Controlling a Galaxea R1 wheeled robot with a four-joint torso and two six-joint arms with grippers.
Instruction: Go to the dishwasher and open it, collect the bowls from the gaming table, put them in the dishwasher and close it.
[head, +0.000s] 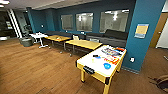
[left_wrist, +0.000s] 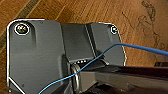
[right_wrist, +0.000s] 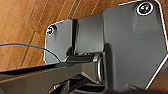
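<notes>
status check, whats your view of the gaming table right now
Grippers: state can't be told. Gaming table ahead right, blue bowl on its top near the front edge. Wood floor between here and the table, nothing in the way.

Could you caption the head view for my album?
Yellow-sided, white-topped gaming table with a blue bowl beside a teal pillar.

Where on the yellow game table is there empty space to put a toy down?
On the gaming table, the near white end is bare, between the dark slot on its front edge and the blue round thing. The far end is crowded with colourful game boards.
</notes>
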